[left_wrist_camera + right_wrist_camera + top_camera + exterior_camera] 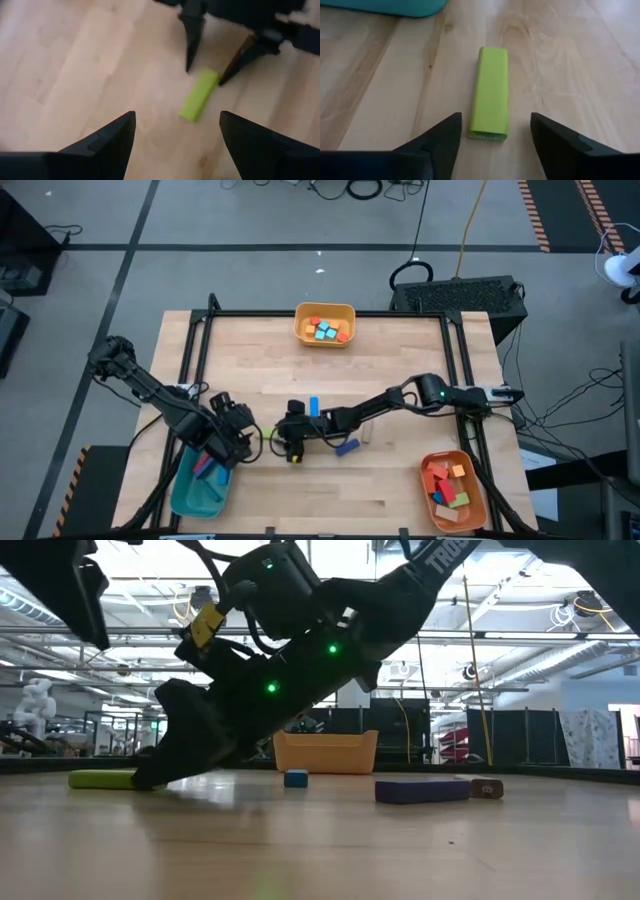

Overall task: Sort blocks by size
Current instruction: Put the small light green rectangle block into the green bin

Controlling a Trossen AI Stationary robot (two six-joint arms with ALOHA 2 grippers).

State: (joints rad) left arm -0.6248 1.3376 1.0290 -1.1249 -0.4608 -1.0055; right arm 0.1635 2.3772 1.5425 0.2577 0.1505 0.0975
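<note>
while your right gripper [492, 137] stands open low over the near end of the lime-green bar [490, 92] lying flat on the table [400, 350], you are at the grasp step, so close squarely on it, with the left gripper [177, 132] moving open beside the teal tray [195, 495] beyond.
</note>
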